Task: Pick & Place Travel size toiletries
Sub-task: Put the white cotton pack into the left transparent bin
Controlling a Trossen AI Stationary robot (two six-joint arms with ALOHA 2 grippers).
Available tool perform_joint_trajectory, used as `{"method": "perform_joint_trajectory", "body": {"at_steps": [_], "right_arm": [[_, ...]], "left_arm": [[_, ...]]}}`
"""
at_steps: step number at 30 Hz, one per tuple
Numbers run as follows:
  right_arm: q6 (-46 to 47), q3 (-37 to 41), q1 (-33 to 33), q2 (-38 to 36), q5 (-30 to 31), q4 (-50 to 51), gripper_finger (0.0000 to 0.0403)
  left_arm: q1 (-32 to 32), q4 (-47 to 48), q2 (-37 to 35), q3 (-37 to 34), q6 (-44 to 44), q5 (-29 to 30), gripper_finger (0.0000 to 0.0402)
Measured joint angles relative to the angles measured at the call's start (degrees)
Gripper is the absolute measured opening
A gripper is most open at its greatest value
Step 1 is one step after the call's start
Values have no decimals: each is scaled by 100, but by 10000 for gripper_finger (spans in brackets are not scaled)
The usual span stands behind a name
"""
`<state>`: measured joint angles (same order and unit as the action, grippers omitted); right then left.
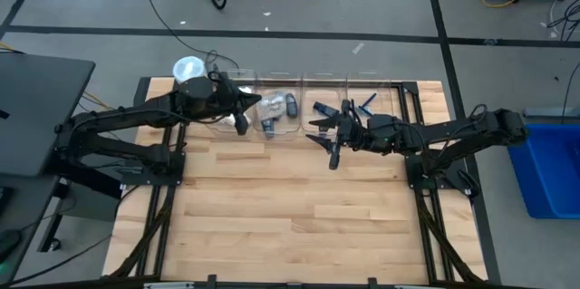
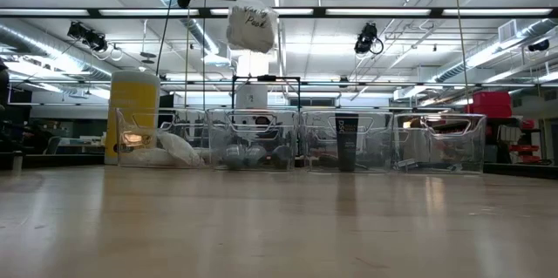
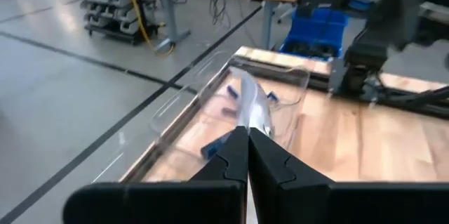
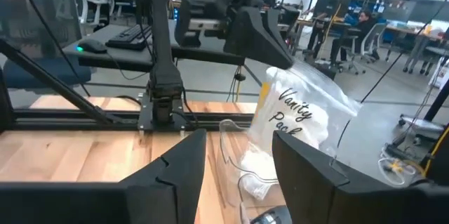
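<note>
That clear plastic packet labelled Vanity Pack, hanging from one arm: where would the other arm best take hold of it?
By the loose lower end of the clear Vanity Pack packet, coming from the side facing the right gripper. The left gripper pinches its top edge, so the packet hangs free below, above the clear bins, probably easy to close on.

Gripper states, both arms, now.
Left gripper: shut on the white packet, held above the clear bins.
Right gripper: open, holding nothing.

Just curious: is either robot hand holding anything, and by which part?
The left hand pinches the white packet by its top edge; the right hand holds nothing.
</note>
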<state>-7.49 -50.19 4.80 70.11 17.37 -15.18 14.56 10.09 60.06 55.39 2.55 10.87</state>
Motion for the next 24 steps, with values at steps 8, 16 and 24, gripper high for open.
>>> {"method": "perform_joint_trajectory", "body": {"at_steps": [8,16,24], "right_arm": [[460,0,15,0,-2,74,157],[579,0,15,0,-4,131,141],[579,0,15,0,-4,129,127]], "left_arm": [[378,153,-73,-2,-110,-1,2],[952,578,-136,0,106,192,1],[1550,968,-136,0,23,181,1]]}}
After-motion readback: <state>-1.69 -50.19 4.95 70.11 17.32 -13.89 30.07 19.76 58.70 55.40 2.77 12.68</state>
